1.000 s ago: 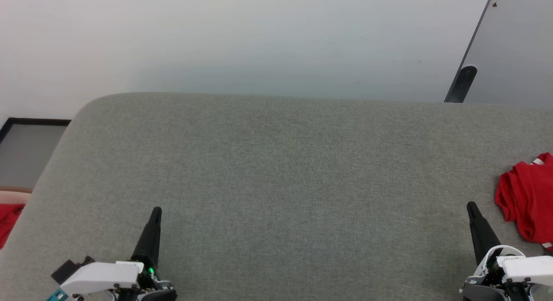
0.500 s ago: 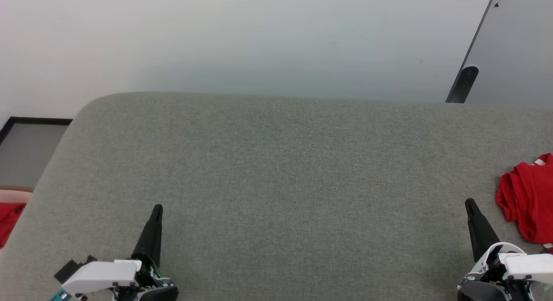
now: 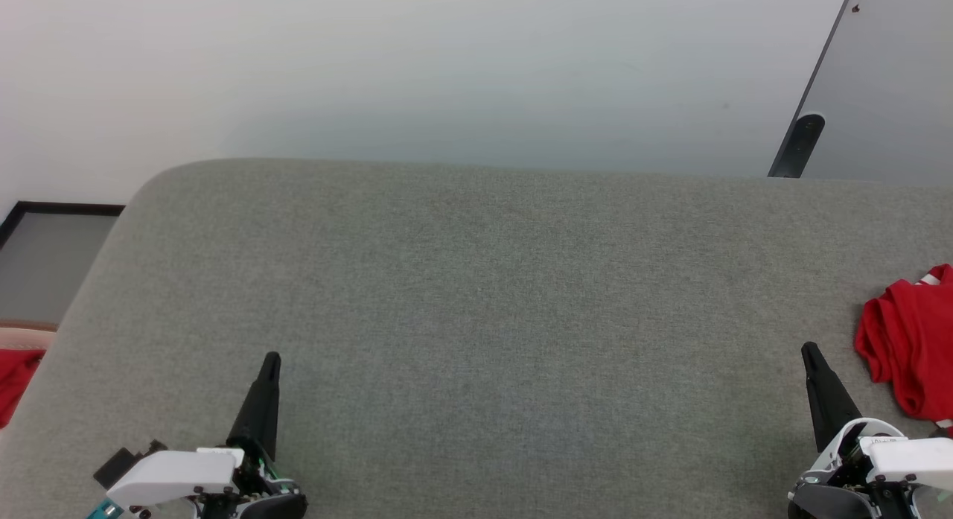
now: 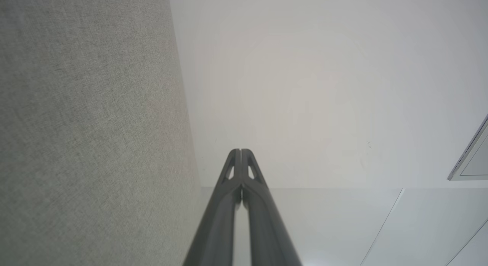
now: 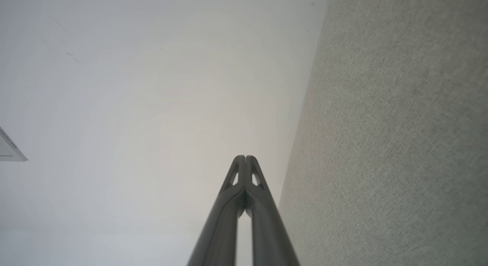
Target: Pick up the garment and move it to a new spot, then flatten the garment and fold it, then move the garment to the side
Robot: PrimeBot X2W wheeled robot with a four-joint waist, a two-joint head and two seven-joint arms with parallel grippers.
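Observation:
The garment [image 3: 908, 355] lies folded in a red bundle at the right edge of the grey table [image 3: 476, 295], with a bit of white trim showing at its top; part of it runs out of the head view. My right gripper [image 3: 810, 351] is shut and empty, its tip a short way left of the bundle and not touching it. At the lower left, my left gripper [image 3: 271, 359] is shut with nothing in it. In the wrist views both pairs of fingers are pressed together, left gripper [image 4: 241, 151] and right gripper [image 5: 245, 158], above the grey cloth surface.
A red cloth scrap [image 3: 13, 381] sits off the table's left edge, below a dark-framed panel [image 3: 45, 258]. A white wall stands behind the table, and a slanted dark-edged panel [image 3: 878, 80] at the upper right. The table's far left corner is rounded.
Both grippers' tips have crept slightly up the picture; the whole view shifted a touch. The garment lies as before.

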